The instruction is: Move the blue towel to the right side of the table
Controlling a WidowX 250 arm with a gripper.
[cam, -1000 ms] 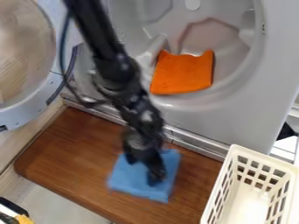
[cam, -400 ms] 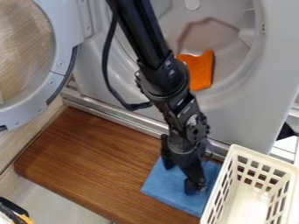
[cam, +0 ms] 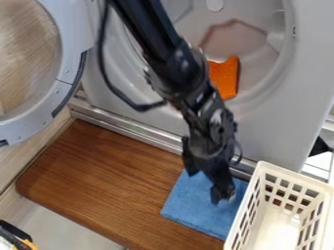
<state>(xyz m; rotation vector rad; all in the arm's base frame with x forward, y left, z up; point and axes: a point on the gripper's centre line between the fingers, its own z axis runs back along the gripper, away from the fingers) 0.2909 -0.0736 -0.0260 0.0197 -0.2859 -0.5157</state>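
The black gripper (cam: 205, 186) hangs over the blue towel at the right part of the wooden table, its two fingers spread apart, so it stands open. Flat on the wood lies the blue towel (cam: 196, 209), its right edge beside the white basket. The gripper covers part of the towel's upper area, and nothing shows held between the fingers. The brown table (cam: 98, 176) extends to the left of the towel.
A white slotted basket (cam: 277, 219) stands at the lower right. Behind the table is a grey machine opening (cam: 261, 114) with an orange cloth (cam: 225, 75) inside, partly behind the arm. The round door (cam: 62, 95) hangs open at the left.
The blue towel has shifted right across the table, up to the basket, along with the gripper. Since the later earlier frame, the gripper has risen a little while the towel stayed nearly in place.
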